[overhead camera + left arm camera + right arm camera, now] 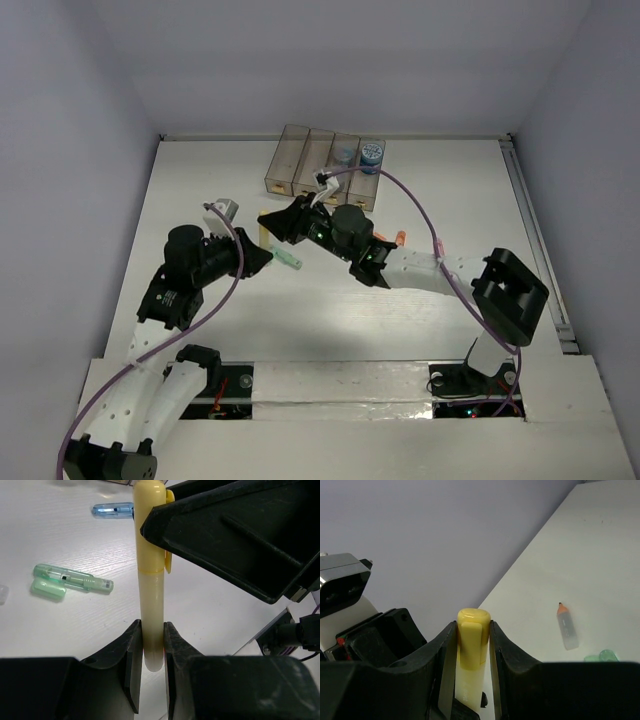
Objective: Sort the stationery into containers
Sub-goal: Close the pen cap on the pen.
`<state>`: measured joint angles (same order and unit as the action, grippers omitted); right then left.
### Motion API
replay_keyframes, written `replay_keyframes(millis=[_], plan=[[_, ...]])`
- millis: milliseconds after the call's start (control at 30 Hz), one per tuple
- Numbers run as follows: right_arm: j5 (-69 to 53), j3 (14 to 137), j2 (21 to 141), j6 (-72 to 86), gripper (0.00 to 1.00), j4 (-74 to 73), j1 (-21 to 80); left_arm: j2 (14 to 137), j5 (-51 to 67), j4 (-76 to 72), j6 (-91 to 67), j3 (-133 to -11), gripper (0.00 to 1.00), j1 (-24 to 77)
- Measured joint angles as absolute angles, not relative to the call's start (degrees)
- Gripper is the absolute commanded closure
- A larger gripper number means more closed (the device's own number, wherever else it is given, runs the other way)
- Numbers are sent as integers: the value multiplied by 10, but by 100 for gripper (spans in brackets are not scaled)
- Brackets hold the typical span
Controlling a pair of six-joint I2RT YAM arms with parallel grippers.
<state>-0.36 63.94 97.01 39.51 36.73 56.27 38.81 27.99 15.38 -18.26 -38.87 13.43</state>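
Top view: yellow marker [262, 232] held over the middle of the counter [450, 200], short of the bins [296, 150] at the far edge.

Left wrist view: left end effector [152, 640] clamps its barrel.

Right wrist view: right end effector [473, 635] clamps its cap.

Open one side before moving the other.

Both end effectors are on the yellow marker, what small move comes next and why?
Probably open the left end effector slightly. The yellow marker is pinched at its uncapped end by the left and at its cap by the right end effector, so both hold it. The right arm lies nearer the bins, so it seems the likelier carrier.
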Motion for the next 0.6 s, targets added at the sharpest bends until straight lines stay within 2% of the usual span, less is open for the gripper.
replay_keyframes(millis=[600], plan=[[7,577,956,416,100,388,579,387,291,223,-173,-389,100,134]])
